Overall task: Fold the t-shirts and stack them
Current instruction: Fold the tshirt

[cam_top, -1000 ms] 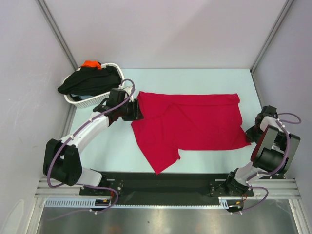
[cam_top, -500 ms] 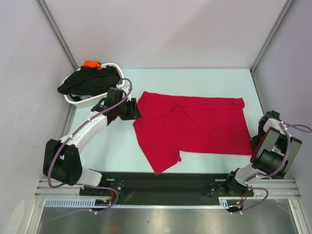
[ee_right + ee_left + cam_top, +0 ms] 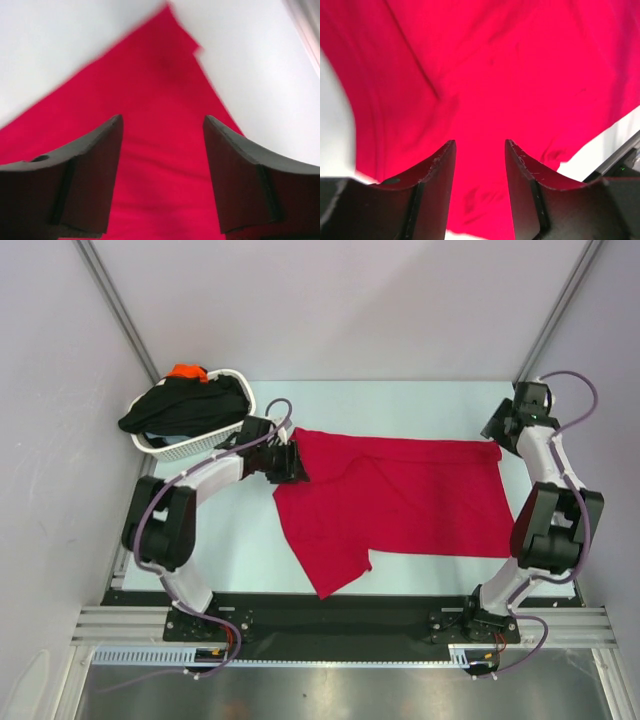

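A crimson red t-shirt (image 3: 410, 495) lies spread flat on the pale table, with a flap hanging toward the near edge. My left gripper (image 3: 297, 462) hovers over the shirt's far left corner. In the left wrist view it (image 3: 480, 145) is open, with mostly red cloth (image 3: 485, 75) showing beyond the fingers. My right gripper (image 3: 496, 436) is at the shirt's far right corner. It (image 3: 162, 120) is open above the red cloth (image 3: 160, 165), holding nothing. A black t-shirt (image 3: 185, 405) and an orange one (image 3: 187, 371) lie heaped in the basket.
The white woven basket (image 3: 185, 448) stands at the far left, just behind my left arm. Grey walls close in the table on three sides. A black rail (image 3: 330, 615) runs along the near edge, where the arm bases sit.
My right gripper opened, let go of the shirt's right edge and swung from the near right to the far right corner. The left gripper shifted slightly right onto the shirt.
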You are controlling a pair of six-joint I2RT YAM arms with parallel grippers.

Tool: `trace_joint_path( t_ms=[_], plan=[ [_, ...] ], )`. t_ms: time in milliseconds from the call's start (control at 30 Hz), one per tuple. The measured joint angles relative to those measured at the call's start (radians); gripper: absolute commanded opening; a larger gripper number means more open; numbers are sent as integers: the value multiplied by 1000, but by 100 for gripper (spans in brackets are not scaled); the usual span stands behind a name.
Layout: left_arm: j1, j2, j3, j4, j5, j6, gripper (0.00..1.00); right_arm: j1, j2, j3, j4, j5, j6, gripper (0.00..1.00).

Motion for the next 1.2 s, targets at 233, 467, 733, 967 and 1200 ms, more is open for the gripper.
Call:
trace_joint_path(
  t_ms=[233,467,733,967,1200],
  plan=[
    [0,142,79,47,12,-60,41,-36,138,48,56,-187,-56,48],
    [-3,171,109,44,-27,-114,43,-135,188,47,56,-283,-66,48],
    [-5,232,124,45,-72,-153,49,-128,201,47,78,-345,-58,48],
    [-5,274,145,70,-75,-180,47,-147,201,47,81,-370,-51,47],
    [-5,305,167,105,-66,-205,42,-159,201,47,81,-378,-49,47]
  ],
)
